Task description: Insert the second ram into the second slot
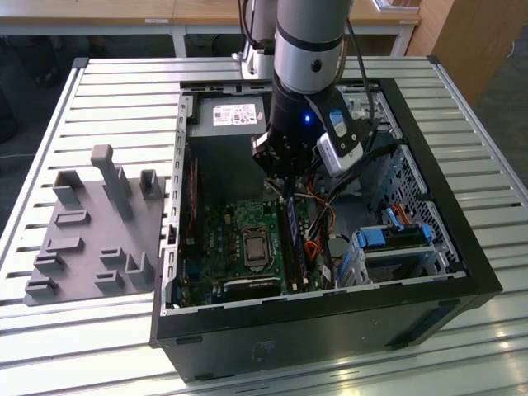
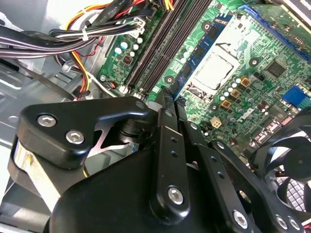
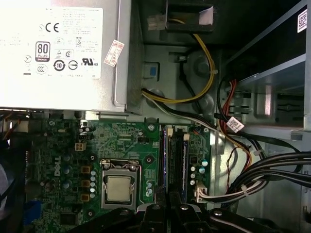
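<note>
Your arm reaches down into the open black metal computer case [image 1: 330,322], which lies on its side on the slatted silver metal table [image 1: 124,91]. Its black two-fingered gripper [image 1: 285,188] hangs low over the green motherboard [image 3: 121,141]. The gripper is clenched on the second ram [image 2: 199,53], a thin, flat, long blue circuit-board stick. In both wrist views the two fingertips sit close together on either side of the stick's middle, and part of its length runs out ahead of them. You will find the second ram [image 3: 164,155] standing on edge on the motherboard, just beside the square silver processor socket [image 3: 118,188]. The long black memory slots [image 2: 155,53] run parallel to it on the side away from that socket. You cannot tell from these views whether the stick is pressed fully home. Beyond the far end of the stick sits the grey metal power supply [image 3: 58,48] with its white label, and yellow and black cables [image 3: 204,63] loop past beside it. In the second wrist view a round black fan [image 2: 291,170] lies near the gripper. Chunky blue plastic drive-bay tabs [image 1: 388,235] sit toward the exterior view's right. A grey moulded fixture plate [image 1: 91,231] rests on the table toward that view's left, well apart from the gripper.
</note>
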Controlling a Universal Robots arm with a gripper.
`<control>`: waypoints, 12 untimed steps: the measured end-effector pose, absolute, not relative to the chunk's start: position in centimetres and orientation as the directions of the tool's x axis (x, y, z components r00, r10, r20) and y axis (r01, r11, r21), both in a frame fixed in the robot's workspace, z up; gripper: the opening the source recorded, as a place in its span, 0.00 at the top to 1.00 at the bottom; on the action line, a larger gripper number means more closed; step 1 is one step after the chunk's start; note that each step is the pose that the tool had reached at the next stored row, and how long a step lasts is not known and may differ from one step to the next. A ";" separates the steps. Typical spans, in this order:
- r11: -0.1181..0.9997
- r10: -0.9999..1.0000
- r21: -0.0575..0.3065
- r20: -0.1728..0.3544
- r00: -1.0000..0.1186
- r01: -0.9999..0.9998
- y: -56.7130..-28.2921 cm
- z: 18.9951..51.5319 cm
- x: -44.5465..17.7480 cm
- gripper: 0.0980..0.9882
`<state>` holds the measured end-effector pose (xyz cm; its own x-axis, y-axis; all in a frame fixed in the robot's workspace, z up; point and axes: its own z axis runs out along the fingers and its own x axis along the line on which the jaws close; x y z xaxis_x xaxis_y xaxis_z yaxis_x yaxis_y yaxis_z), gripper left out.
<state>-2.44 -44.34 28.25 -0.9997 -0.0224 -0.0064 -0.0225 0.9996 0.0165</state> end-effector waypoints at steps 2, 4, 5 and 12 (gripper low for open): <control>1.000 -0.022 0.016 -0.006 -1.000 -0.023 -44.3 28.1 -2.4 0.96; 1.000 -0.022 0.016 -0.006 -1.000 -0.022 -44.3 27.9 -2.4 0.96; 1.000 -0.022 0.016 -0.006 -1.000 -0.022 -44.3 27.8 -2.4 0.96; 1.000 -0.022 0.016 -0.006 -1.000 -0.022 -44.3 27.1 -2.4 0.96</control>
<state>-2.44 -44.34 27.10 -0.9997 -0.0224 -0.0060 -0.0225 0.9996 0.0164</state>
